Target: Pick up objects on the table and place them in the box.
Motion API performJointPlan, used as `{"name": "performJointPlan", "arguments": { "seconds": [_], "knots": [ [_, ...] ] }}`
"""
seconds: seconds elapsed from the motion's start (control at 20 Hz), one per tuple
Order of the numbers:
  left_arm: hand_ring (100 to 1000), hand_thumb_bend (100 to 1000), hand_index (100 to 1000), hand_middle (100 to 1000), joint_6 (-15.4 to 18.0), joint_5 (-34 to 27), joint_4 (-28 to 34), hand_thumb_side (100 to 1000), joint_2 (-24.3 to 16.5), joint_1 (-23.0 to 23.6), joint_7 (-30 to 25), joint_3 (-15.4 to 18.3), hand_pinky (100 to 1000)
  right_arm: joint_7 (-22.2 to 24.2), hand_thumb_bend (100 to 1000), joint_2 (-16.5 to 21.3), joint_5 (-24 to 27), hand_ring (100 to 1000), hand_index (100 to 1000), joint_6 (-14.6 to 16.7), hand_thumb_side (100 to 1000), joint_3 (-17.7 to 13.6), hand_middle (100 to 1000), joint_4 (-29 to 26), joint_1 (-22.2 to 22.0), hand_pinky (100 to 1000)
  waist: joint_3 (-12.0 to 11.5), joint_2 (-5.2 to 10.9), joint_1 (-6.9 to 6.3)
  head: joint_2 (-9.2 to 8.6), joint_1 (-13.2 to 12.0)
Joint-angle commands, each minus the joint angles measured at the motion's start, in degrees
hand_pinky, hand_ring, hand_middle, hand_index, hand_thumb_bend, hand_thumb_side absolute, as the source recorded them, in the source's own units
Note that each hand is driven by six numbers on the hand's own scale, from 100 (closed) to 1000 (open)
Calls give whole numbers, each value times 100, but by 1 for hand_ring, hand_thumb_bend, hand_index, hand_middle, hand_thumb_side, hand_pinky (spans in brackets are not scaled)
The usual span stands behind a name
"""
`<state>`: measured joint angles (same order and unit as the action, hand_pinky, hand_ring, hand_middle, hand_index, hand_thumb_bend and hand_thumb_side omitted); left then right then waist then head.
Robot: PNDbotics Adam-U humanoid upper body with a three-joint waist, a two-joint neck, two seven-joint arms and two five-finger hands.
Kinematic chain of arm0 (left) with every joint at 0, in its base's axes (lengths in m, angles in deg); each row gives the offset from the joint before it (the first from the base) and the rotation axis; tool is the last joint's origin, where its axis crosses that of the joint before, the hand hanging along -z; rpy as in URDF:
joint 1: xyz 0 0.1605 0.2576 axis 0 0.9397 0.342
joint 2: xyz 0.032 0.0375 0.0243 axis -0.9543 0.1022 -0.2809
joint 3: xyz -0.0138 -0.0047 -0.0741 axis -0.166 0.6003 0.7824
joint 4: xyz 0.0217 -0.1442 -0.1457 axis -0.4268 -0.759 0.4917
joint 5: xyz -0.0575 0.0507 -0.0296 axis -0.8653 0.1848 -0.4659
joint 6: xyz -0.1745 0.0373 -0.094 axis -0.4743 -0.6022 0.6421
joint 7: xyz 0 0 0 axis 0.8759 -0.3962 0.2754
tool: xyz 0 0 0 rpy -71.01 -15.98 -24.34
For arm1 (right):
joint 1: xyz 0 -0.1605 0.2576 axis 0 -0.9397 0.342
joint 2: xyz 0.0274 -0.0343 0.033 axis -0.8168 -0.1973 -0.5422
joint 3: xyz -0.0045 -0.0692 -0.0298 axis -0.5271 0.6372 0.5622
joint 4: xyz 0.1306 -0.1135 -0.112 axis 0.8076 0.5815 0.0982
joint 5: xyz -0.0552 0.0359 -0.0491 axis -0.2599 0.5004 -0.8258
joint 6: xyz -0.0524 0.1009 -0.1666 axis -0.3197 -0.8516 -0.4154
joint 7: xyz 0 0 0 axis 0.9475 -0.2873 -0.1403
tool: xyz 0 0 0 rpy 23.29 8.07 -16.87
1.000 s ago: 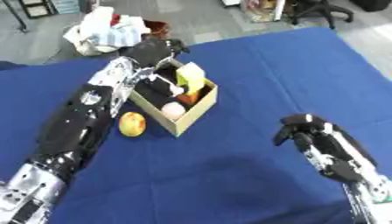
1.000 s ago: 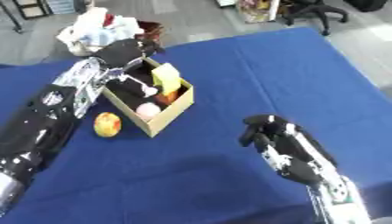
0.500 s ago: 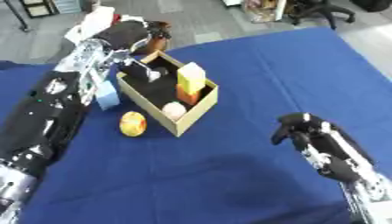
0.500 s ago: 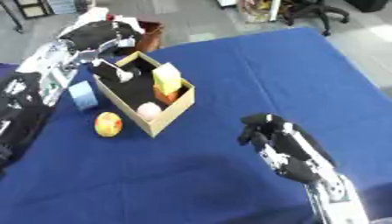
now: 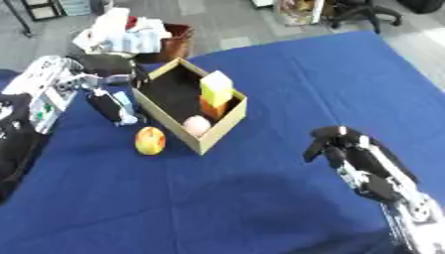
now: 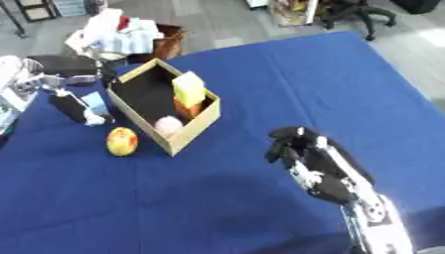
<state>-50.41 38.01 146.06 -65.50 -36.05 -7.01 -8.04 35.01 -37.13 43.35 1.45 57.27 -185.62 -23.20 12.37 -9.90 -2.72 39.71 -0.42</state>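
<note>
**Left robot hand at the box's left side; fruit and a small item not yet boxed**

Risks: The left robot hand (image 5: 109,67) hangs just left of the box (image 5: 224,130), its dark fingers pointing down at a small blue-and-white object (image 5: 124,105) on the tabletop (image 5: 287,79); whether the fingers grip it I cannot tell. If they do not enclose it, a lift would likely drop it. A careless swing right could knock the box's far-left wall. The round yellow-red fruit (image 5: 149,140), just left of the box's near corner, could roll if nudged.

Containers: The open cardboard box holds a yellow block (image 5: 215,88), an orange item (image 5: 211,108) beneath it, and a pale pink ball (image 5: 196,125).

The right robot hand (image 5: 343,151) idles near right, fingers curled, holding nothing.
</note>
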Motion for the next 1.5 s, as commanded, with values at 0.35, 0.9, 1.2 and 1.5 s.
{"name": "performJointPlan", "arguments": {
  "seconds": [0.35, 0.9, 1.2, 1.5],
  "knots": [
    [708, 426, 808, 670, 84, 413, -380, 517, 146, -38, -118, -130, 816, -11, 100, 78, -16, 605, 766, 8, 452, -31, 544, -58, 37, 588, 16, 104, 53, -36, 18],
    [583, 261, 646, 502, 362, 815, -842, 376, 315, 43, -31, -208, 752, -12, 100, 74, -18, 604, 766, 4, 449, -22, 544, -55, 40, 588, 19, 100, 57, -38, 29],
    [497, 100, 521, 376, 388, 150, -138, 288, 64, 36, 12, -70, 708, -29, 100, 83, -22, 604, 766, 3, 448, -34, 544, -52, 37, 588, 13, 99, 51, -40, 42],
    [538, 100, 568, 417, -256, -105, 487, 277, -66, -321, 278, 316, 727, -31, 100, 89, -24, 604, 766, 2, 447, -31, 543, -45, 23, 588, -4, 120, 52, -37, 48]
  ]
}}
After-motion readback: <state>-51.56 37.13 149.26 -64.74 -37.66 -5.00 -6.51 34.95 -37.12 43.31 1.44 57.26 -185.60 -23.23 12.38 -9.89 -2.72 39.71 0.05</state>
